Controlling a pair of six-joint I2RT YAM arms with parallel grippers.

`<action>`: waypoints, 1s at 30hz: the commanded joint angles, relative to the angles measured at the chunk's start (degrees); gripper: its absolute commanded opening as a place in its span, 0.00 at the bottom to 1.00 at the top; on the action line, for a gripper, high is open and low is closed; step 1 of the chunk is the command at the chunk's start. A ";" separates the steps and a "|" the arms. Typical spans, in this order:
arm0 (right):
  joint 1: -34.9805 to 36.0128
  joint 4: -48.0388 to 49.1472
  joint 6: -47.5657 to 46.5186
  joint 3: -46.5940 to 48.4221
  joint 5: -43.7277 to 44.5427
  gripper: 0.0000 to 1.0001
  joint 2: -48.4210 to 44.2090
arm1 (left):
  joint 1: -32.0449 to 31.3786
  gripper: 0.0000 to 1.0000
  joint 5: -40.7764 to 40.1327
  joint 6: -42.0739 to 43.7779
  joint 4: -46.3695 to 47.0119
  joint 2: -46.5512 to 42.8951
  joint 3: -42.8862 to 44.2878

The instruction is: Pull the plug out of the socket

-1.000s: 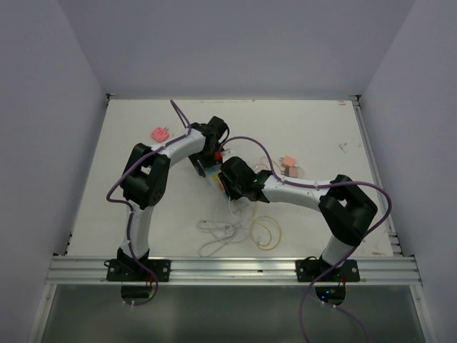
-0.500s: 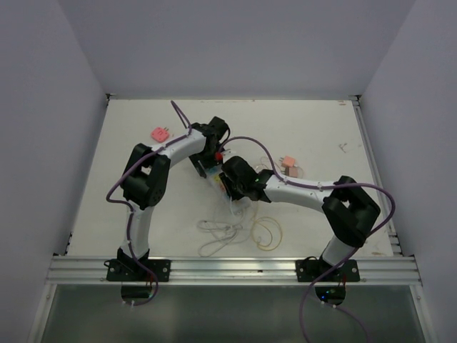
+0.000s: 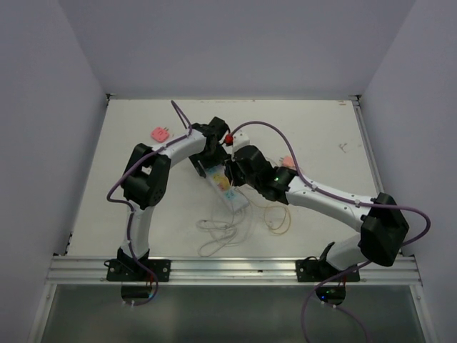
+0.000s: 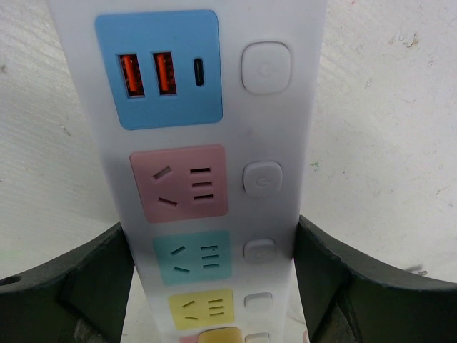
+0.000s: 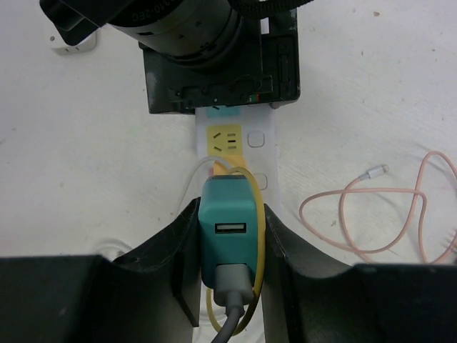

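The socket [image 4: 214, 107] is a long white strip with blue, pink, teal and yellow outlet faces; it lies at mid-table [image 3: 230, 191]. My left gripper [image 4: 214, 254] is shut across its width, one finger pressed on each long side. The plug [image 5: 228, 225] is a teal block with a USB port and a grey cable. My right gripper [image 5: 228, 218] is shut on its sides and holds it over the socket [image 5: 235, 139], just below the yellow face. The block has its prongs clear of the strip. A thin yellow cable loops around it.
A pink plug [image 3: 160, 133] lies loose at the far left, and another pinkish one [image 3: 289, 162] shows behind the right arm. A white cord [image 3: 218, 234] and a yellow cable loop [image 3: 278, 223] lie near the front. A pink cable [image 5: 378, 214] curls to the right.
The right arm has swung its elbow out to the right and stretched, carrying its gripper and the plug slightly farther back. More of the strip shows now. The left arm has stayed put.
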 commanded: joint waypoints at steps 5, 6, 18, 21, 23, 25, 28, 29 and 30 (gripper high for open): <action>-2.32 0.36 1.48 -0.65 5.52 0.00 -5.49 | 0.77 0.00 -5.63 0.62 -3.98 7.25 -3.28; -3.72 -0.35 1.66 -1.09 4.65 0.00 -6.20 | 0.77 0.00 -5.54 0.62 -4.07 7.34 -3.02; -21.65 -1.93 9.57 -14.97 -6.25 0.00 -13.24 | 0.86 0.00 -4.58 1.33 -3.28 7.16 -3.02; -24.20 -1.50 10.53 -17.43 -8.89 0.04 -13.06 | 0.95 0.00 -4.31 1.33 -2.93 7.16 -3.02; -24.91 -0.62 11.85 -19.54 -10.99 0.08 -12.62 | 0.86 0.00 -4.14 1.41 -2.84 7.16 -3.02; -25.79 0.87 12.99 -20.86 -12.31 0.20 -12.27 | 0.95 0.00 -4.22 1.50 -2.84 7.16 -2.84; -26.06 1.32 13.35 -22.18 -13.55 0.38 -11.92 | 0.95 0.00 -4.22 1.59 -2.75 7.07 -2.93; -26.06 1.32 13.35 -22.45 -13.55 0.41 -11.83 | 1.03 0.00 -4.14 1.68 -2.75 7.07 -2.93; -26.06 1.06 13.26 -22.45 -13.55 0.44 -11.92 | 0.95 0.00 -3.96 1.68 -2.58 7.16 -3.02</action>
